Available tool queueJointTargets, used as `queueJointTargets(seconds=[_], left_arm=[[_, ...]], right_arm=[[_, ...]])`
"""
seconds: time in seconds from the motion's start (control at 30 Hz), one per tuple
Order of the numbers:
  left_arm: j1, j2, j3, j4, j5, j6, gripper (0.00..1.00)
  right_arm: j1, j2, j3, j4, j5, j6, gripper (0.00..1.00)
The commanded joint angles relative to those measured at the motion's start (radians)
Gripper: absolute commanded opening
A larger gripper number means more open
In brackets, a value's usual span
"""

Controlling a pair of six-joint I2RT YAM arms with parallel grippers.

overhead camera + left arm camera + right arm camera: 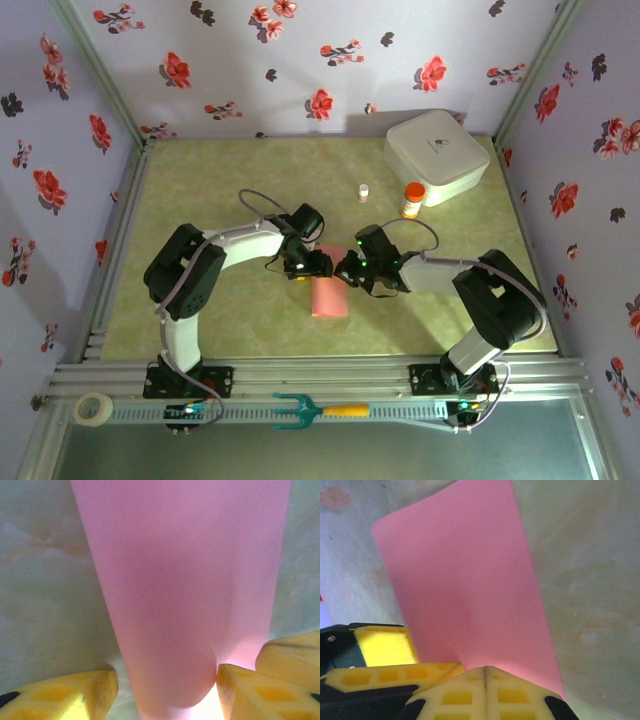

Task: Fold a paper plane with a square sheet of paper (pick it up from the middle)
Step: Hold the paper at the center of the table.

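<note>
Left gripper [303,268]: jaws stand partly open, 1 yellow finger [95,692] on each side of the square sheet of paper [328,298]. In the left wrist view [167,680] the salmon-pink sheet [185,590] is doubled over into a rounded fold that sits in the gap; the right-hand finger touches the fold, and the left-hand finger lies just beside it. Right gripper [345,272]: jaws pressed together, the 2 pads meeting along a single seam in the right wrist view [485,671], with the edge of the sheet [465,580] running in under the tips, so it appears pinched there. Location of the sheet: middle of the green table [200,190], its long side as folded running near to far, its far end between the 2 grippers. The sheet is plain, with no print. Other items: white rounded box [437,155] at the far right, bearing 1 small dark mark too small to read; orange-capped bottle [411,199] just near of it, label illegible; small white vial [364,192] to the bottle's left. On the near rail lie a tape roll [94,408] and a teal fork [318,410] with an orange handle.
</note>
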Motion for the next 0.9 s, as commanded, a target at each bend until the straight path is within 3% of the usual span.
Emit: queueJointTargets(seconds=[0.0, 0.33, 0.63, 0.7, 0.87], left_arm=[[-0.001, 0.132, -0.074, 0.009, -0.134, 0.005, 0.60], [-0.003, 0.086, -0.059, 0.005, -0.118, -0.003, 0.60], [0.012, -0.245, -0.103, 0.089, -0.088, -0.043, 0.62], [0.027, -0.303, -0.141, 0.150, -0.043, -0.056, 0.57], [0.070, -0.352, -0.240, 0.368, 0.124, -0.117, 0.31]], right_arm=[[0.006, 0.028, 0.012, -0.062, 0.007, -0.044, 0.00], [-0.013, 0.039, -0.034, -0.146, 0.048, -0.127, 0.00], [-0.031, 0.081, 0.051, -0.260, 0.003, -0.290, 0.00], [-0.035, 0.093, 0.063, -0.268, -0.015, -0.310, 0.00], [-0.048, 0.108, 0.079, -0.284, -0.012, -0.336, 0.00]])
